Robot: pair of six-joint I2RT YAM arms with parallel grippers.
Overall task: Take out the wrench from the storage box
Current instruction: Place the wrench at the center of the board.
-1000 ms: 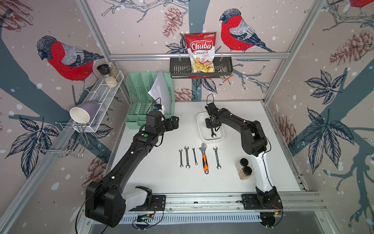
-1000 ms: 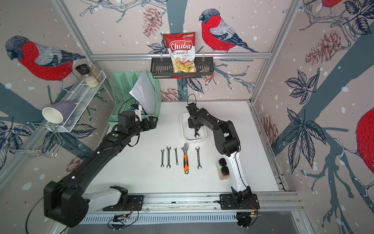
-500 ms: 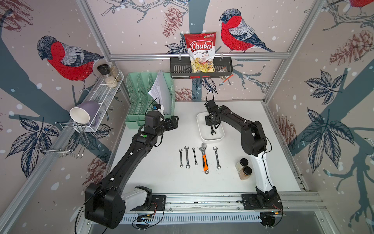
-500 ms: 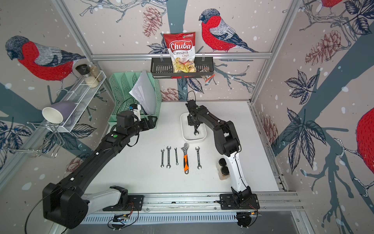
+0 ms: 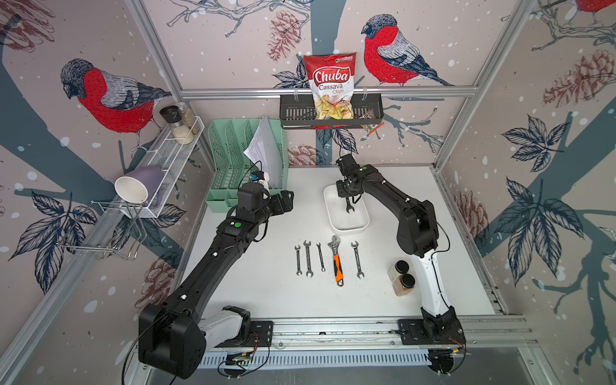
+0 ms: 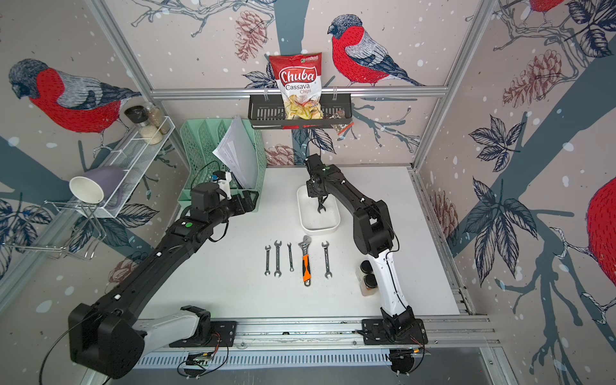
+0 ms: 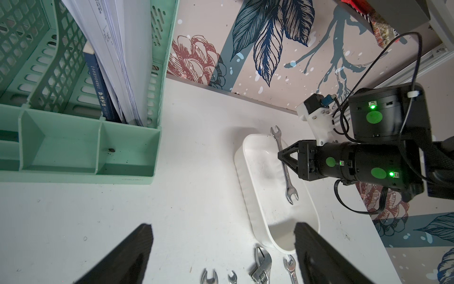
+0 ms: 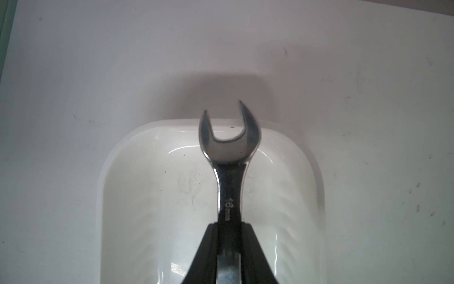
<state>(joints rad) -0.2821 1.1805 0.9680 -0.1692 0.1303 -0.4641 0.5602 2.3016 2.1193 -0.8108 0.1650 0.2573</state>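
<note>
3 walls [image 5: 233,50] carry wallpaper of red-breasted birds, pine cones and dark leaves. Aluminium rails [image 5: 233,91] frame the enclosure. White table [image 5: 266,293], lightly scuffed. White wire shelf [image 5: 173,156] on side wall; black perforated basket [image 5: 293,115] hangs from rear rail. Lighting even.

Four open-end spanners [image 5: 308,258], one adjustable spanner [image 5: 336,263], two jars [image 5: 407,282] and one storage box [image 5: 350,230] were counted on the counter [image 5: 266,293]. One wrench [image 5: 349,209] was recorded above the box, and one chips bag [image 5: 331,83] elsewhere.
</note>
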